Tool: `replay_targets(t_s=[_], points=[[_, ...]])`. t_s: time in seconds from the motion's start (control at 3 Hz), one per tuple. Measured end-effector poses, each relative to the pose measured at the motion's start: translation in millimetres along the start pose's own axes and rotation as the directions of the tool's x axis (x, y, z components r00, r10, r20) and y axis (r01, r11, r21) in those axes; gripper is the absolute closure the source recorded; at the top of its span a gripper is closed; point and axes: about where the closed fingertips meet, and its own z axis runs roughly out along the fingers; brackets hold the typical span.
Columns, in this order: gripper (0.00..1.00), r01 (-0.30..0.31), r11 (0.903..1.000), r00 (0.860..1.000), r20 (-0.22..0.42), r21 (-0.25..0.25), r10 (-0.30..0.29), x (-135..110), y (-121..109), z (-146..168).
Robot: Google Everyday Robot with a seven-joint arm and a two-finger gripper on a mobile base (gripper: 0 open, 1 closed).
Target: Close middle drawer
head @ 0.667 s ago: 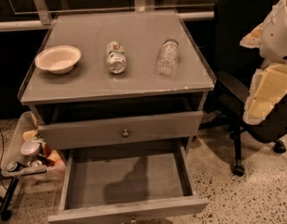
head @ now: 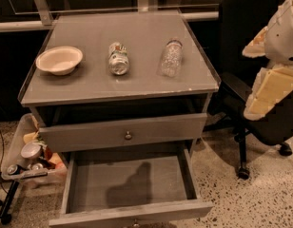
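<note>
The middle drawer [head: 127, 184] stood pulled far out and bare, while my gripper [head: 271, 93] hung well to the right above the chair [head: 241, 42], its grasp beyond telling, so I judged the approach unstarted: next, reach its front and push straight in.

bowl [head: 59, 59]: pale, upright, far left on the bench [head: 137, 87] top.
can [head: 118, 58]: on its side, right of the bowl, apart from it.
bottle [head: 170, 57]: clear, lying down, right of the can.
upper drawer [head: 89, 134]: tall grey front, one round knob [head: 128, 136].
chair [head: 241, 42]: black, on castors, right of the bench.
tub [head: 18, 144]: clear, holding mixed items, low left.
floor [head: 260, 198]: speckled.
pincer [head: 251, 80]: right edge, before the chair, cream fingers apart.
</note>
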Motion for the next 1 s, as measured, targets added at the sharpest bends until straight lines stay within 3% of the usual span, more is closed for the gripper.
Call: replay_targets(t_s=[1.0], points=[[0.88,0.0,1.0,1.0,0.0,0.0,0.0,0.0,0.0,0.0]])
